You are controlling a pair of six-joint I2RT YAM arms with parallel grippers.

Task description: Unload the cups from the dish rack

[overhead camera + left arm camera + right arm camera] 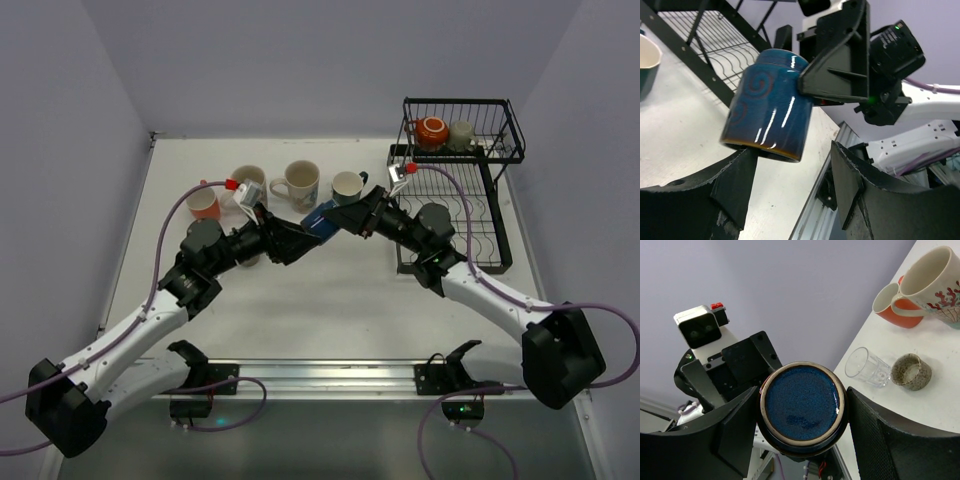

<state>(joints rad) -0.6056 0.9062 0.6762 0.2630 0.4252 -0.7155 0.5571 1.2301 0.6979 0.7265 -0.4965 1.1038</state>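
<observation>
The blue cup (767,105) hangs in the air, tipped on its side, squeezed tight between the right fingers (732,437). The left fingers (732,190) are wide open on both sides of its other end and hold nothing (one looks very close). If the right fingers let go before the left ones close, the shiny cup could slip, hit the surface (330,310) below them and crack. Two cups (431,131) sit behind the right fingers in the dish rack (510,135).
</observation>
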